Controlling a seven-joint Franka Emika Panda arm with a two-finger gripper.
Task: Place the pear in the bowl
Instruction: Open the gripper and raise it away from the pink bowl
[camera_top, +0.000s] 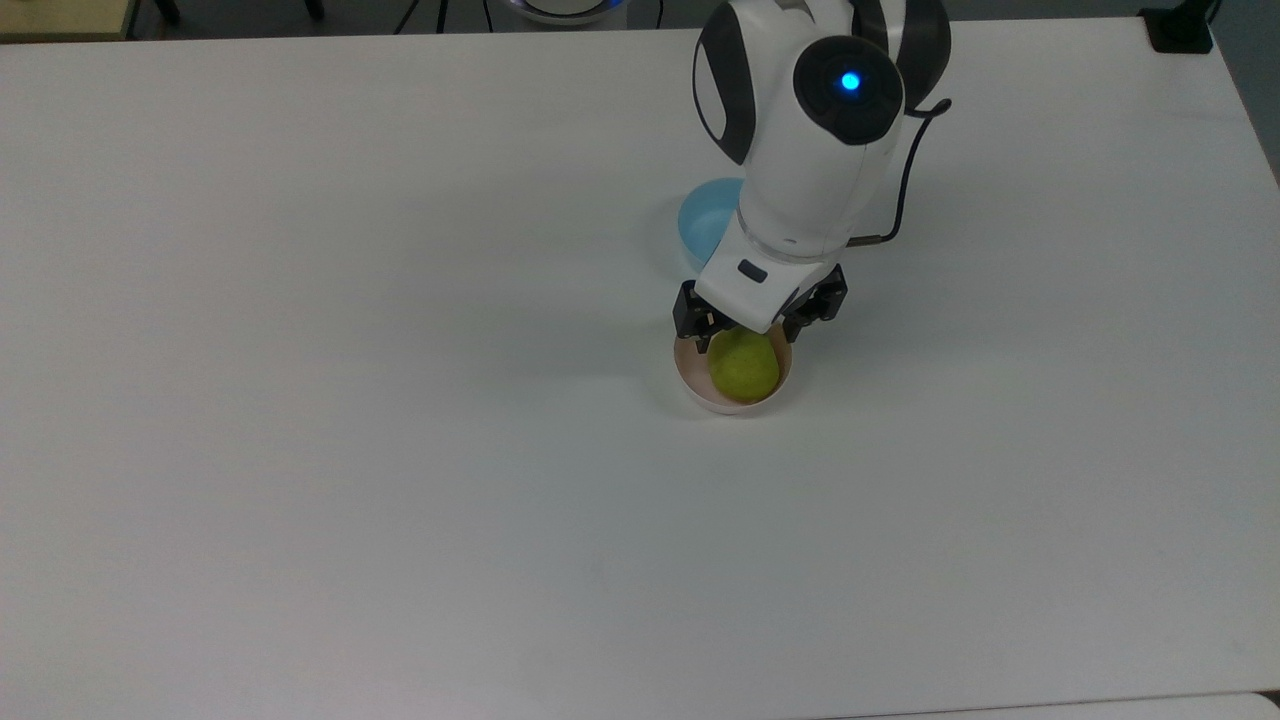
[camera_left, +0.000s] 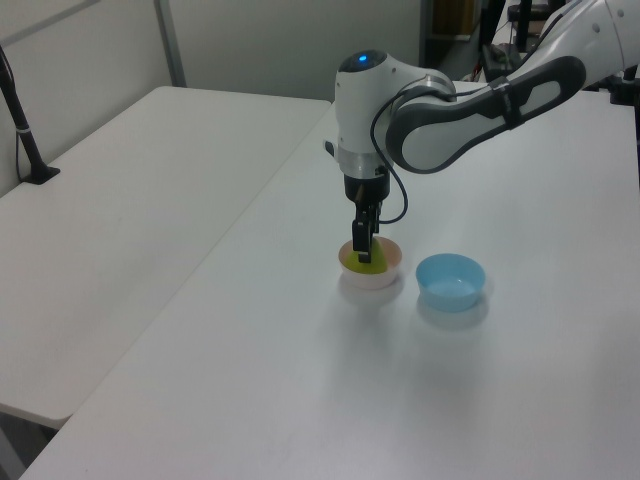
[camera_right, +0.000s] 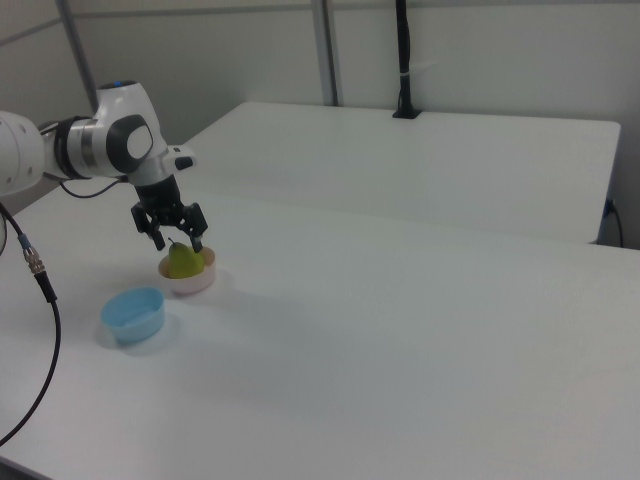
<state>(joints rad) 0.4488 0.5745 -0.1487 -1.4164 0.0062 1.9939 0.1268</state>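
Spread fingers of the gripper (camera_right: 173, 238) flank the pear (camera_top: 744, 366) without gripping it; the pear sits in the pink bowl (camera_top: 732, 402). Blue bowl (camera_left: 451, 280) stands just beside the pink one on the table (camera_top: 400, 450).

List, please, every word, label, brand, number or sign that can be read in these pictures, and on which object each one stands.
None: no readable word, number or brand stands on the pear, the pink bowl, the blue bowl, the gripper or the table.
The arm carries a lit blue dot, which is a light and not text.
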